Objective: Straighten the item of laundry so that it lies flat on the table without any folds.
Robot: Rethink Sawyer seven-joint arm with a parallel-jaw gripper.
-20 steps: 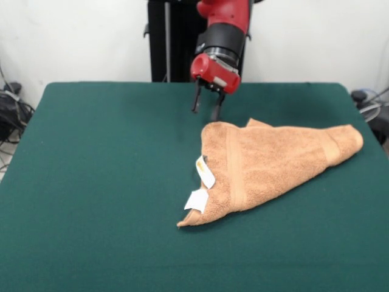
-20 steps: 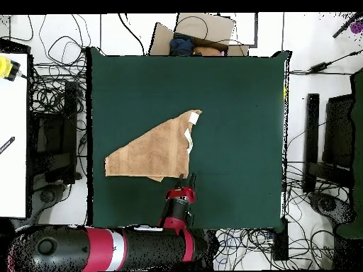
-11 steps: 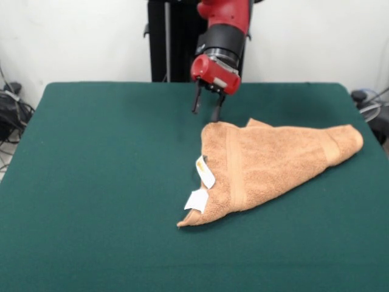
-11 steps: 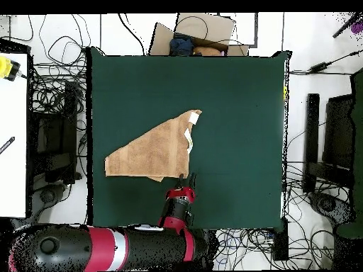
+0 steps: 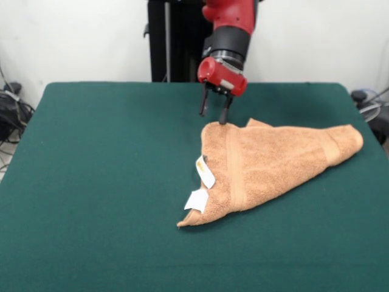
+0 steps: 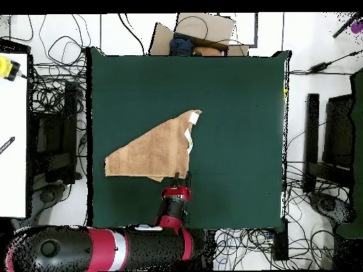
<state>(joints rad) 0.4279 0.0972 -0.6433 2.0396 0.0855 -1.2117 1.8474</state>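
gripper (image 5: 215, 115) fingers spread, empty, just above the towel's far-left corner | towel (image 5: 273, 163) folded into a triangle, right of centre on table (image 5: 91, 182) | your target corner sits directly below; long axis runs rightward

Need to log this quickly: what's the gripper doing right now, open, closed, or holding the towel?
Gripper: open, holding nothing, fingers poised just above the towel's far corner.

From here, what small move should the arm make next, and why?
Probably lower the open gripper onto the towel's far-left corner: the towel lies folded into a triangle on the table, and the fingers hang just above that corner, holding nothing.
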